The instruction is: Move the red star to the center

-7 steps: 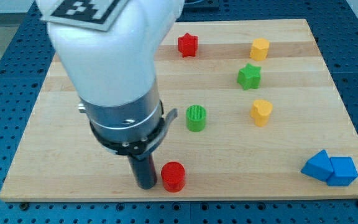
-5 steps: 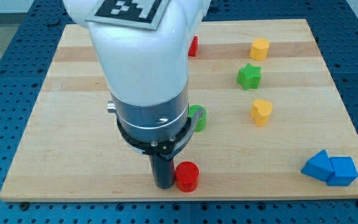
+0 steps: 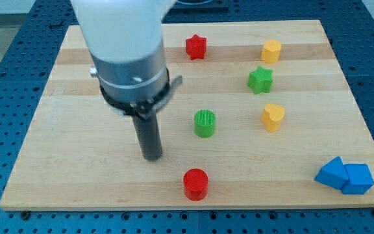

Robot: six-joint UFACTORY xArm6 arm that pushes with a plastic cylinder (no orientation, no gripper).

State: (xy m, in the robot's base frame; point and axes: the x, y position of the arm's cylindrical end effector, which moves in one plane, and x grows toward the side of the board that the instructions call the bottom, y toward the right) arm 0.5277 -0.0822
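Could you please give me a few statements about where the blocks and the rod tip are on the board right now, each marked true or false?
1. My tip touches the red cylinder. False: it stands apart, up and to the view's left of it.
2. The red star lies near the board's top edge. True.
3. The green star sits between the two yellow blocks. True.
4. The two blue blocks are far apart. False: they sit side by side, touching, at the view's bottom right.
5. The green cylinder lies to the view's left of my tip. False: it is to the right.
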